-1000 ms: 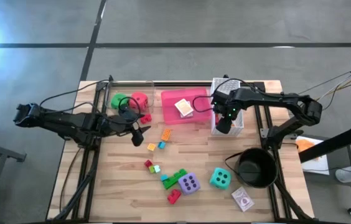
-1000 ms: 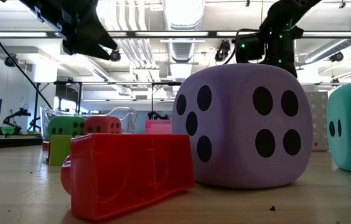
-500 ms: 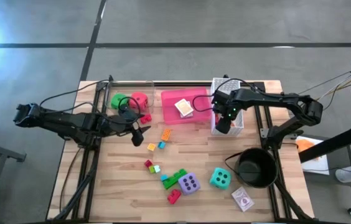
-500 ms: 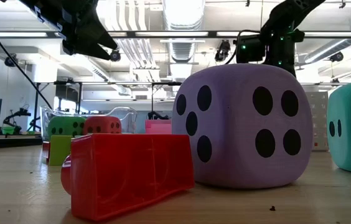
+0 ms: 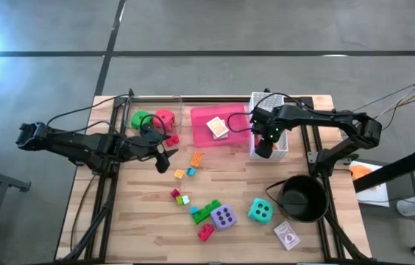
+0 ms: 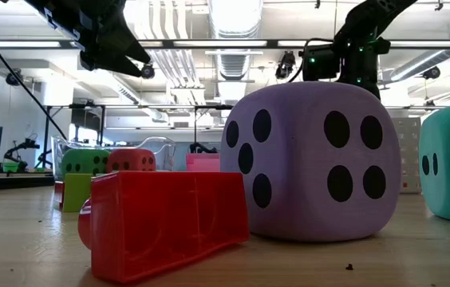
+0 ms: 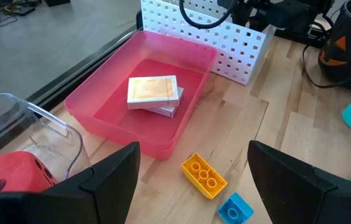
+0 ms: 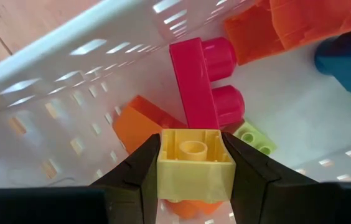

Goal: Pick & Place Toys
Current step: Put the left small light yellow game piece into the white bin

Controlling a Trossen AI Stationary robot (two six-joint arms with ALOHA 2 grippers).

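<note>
My right gripper [image 5: 264, 147] hangs over the white mesh basket [image 5: 281, 141] at the back right, shut on a small yellow brick [image 8: 194, 163]. My left gripper [image 5: 165, 158] is open and empty above the table's left middle, near an orange brick [image 7: 204, 176] and a blue brick [image 7: 234, 207]. A purple die [image 5: 224, 217] and a teal die [image 5: 260, 211] rest on the table near the front. A red die [image 5: 165, 119] and a green die [image 5: 142, 119] sit in a clear container. Card packs [image 7: 154, 94] lie in the pink tray [image 5: 229, 138]. My right gripper pinches the yellow brick by two opposite sides [image 8: 163, 168] between its two fingers. The fingers point down into the basket. The brick's hollow underside faces up toward the wrist, and the brick hangs clear above the pink, orange and green bricks lying in the basket.
A black round pot [image 5: 303, 197] stands at the front right, with a card pack [image 5: 287, 235] beside it on the table. Several loose bricks [image 5: 206, 213] lie around the purple die. The low view shows a red brick [image 6: 165, 219] close in front.
</note>
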